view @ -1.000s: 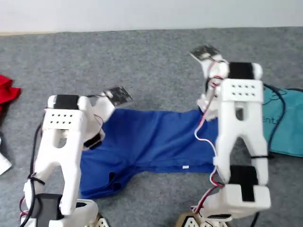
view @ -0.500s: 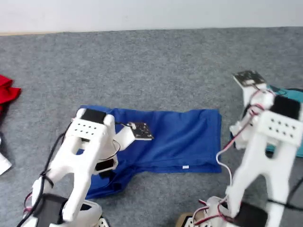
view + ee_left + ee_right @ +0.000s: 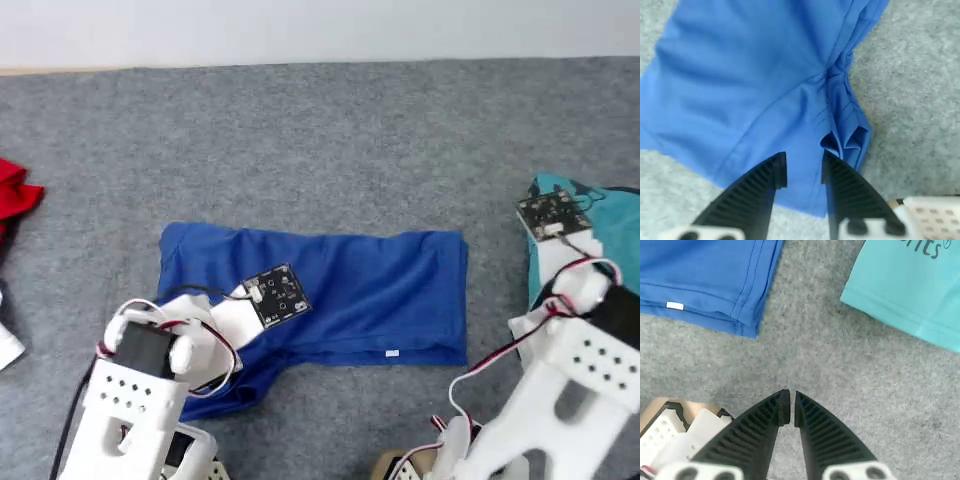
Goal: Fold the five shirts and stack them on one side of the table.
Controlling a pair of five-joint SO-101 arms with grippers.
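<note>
Left claw point(image 3: 804, 160): fingers parted by a narrow gap with nothing between them, hanging over blue cloth.
Right claw point(image 3: 792, 397): fingers pressed almost together, a sliver of gap, gripping nothing, over bare carpet.
Arm base point(image 3: 670, 425): a tan and white block just behind the right claw.
Blue shirt point(image 3: 340, 290): directly beneath the left claw; its nearest corner lies ahead of the right claw, toward the left arm.
Long axis: side to side across the table, from one arm toward the other; a sleeve flap juts toward the near edge below the left claw.
Left wrist view: the blue shirt point(image 3: 740, 75) bunches into small pleats along a seam just beside the claw tips.
Right wrist view: a stitched double hem and a small white label point(image 3: 674, 305) on the blue corner.
High view: most of the shirt's outline, flat and oblong, partly hidden by the left arm.
Teal shirt point(image 3: 910, 285): ahead of the right claw, on the side away from the blue shirt, apart from it.
Red shirt point(image 3: 15, 190): well apart from the left claw, at the table's far left edge.
Surface point(image 3: 330, 140): grey carpet-like cover.
Room: a pale wall point(image 3: 300, 30) behind the table's far edge.
</note>
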